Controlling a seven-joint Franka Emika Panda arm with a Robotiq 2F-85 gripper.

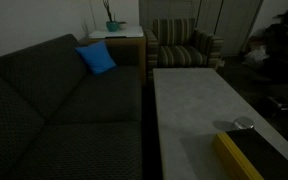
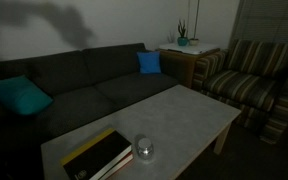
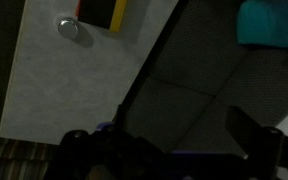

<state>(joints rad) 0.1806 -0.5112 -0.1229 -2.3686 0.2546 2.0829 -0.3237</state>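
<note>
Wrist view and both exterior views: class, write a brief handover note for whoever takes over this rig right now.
Gripper open and empty, above the dark sofa seat beside the white coffee table, touching nothing.
Small round shiny container and black-and-yellow book sit close together near one end of the table.
Done: nothing gripped or touched.
Left: every grasp and move; the room is dim, so fine details are hard to tell.

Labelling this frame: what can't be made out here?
Gripper: wrist view only, dark, cut by the lower edge; jaws apart, nothing between them.
Book: bottom edge cuts it in an exterior view; cover unreadable in the dimness.
Round object: too small and dim to identify in any view.
Teal pillow: wrist view, cut by top and right edges.
</note>
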